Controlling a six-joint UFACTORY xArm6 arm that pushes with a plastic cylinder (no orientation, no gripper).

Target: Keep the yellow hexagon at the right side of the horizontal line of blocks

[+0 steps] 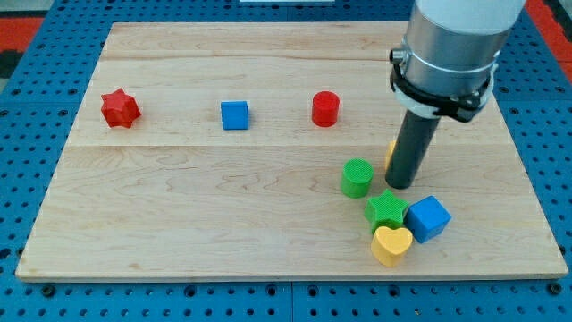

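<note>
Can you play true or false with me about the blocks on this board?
1. The red star, blue cube and red cylinder sit in a row. True.
2. The yellow heart is at the view's top. False: it is near the bottom, by the green star.
3. My tip is right of the green cylinder. True.
4. The yellow hexagon is in full view. False: the rod hides most of it.
5. There are three blue cubes. False: only two, the second beside the heart.
</note>
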